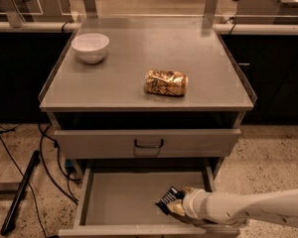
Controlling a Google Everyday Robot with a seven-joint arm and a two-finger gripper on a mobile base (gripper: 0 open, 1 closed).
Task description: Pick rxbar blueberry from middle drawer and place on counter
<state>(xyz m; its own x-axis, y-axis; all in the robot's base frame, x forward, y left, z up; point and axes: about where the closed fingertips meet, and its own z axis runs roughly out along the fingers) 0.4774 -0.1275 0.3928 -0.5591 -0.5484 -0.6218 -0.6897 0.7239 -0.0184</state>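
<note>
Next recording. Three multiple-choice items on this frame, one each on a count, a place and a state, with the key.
1. How many things sit on the counter? A. one B. two C. four
2. Where is the snack bar? A. on the counter B. in the open drawer, at the gripper C. on the floor
3. The drawer with the handle is: A. shut B. half out C. removed

Key: B, only a bowl and a gold can; B, it is at the drawer's front right; A, its front sits flush.
</note>
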